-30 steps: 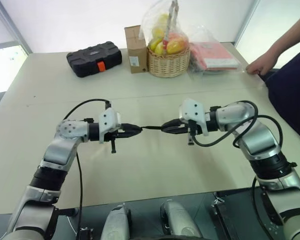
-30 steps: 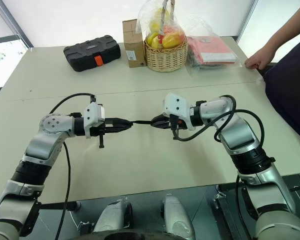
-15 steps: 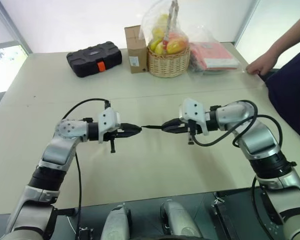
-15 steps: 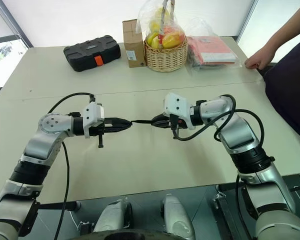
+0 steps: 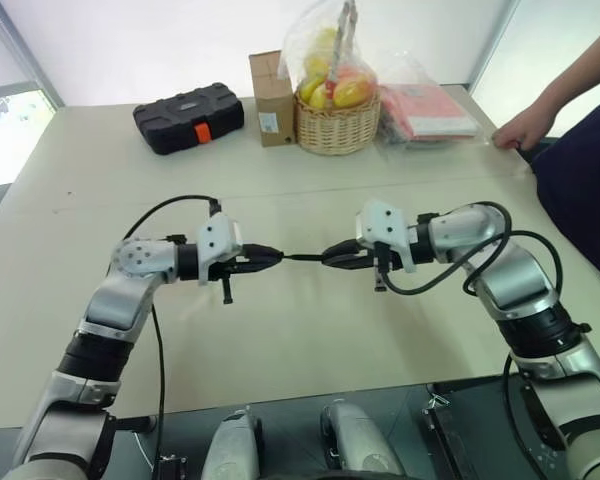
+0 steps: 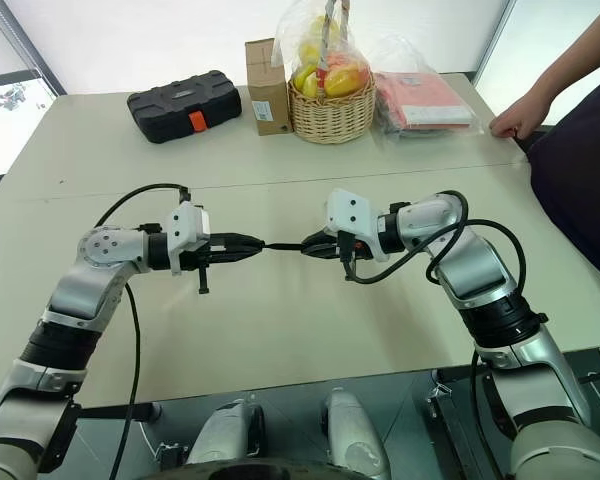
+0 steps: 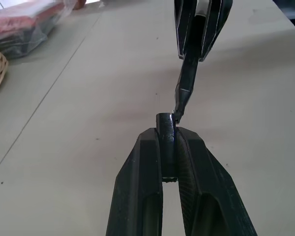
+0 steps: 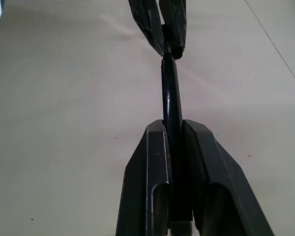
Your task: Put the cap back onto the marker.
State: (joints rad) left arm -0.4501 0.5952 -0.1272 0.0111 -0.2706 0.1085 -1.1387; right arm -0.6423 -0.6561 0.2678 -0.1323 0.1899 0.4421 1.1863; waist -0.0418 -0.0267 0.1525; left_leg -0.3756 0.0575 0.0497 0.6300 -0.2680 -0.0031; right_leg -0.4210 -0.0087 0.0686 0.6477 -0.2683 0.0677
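Left wrist view puts the cap [image 7: 166,129] pinched between the left gripper's [image 7: 168,147] fingers, its open mouth facing the marker [image 7: 186,88], whose tip meets the cap's rim slightly off to one side instead of entering squarely. The right gripper [image 8: 173,135] has its fingers pressed onto the marker's barrel, the free length reaching left toward the cap. From the head camera, both pieces hang above the bench [image 5: 310,330] midway between the arms, the marker's long axis running left to right, nearly level. Judging from this, the next move depends on lining that axis up with the cap's bore before pushing the two together. No brand, label or writing can be read on either piece.
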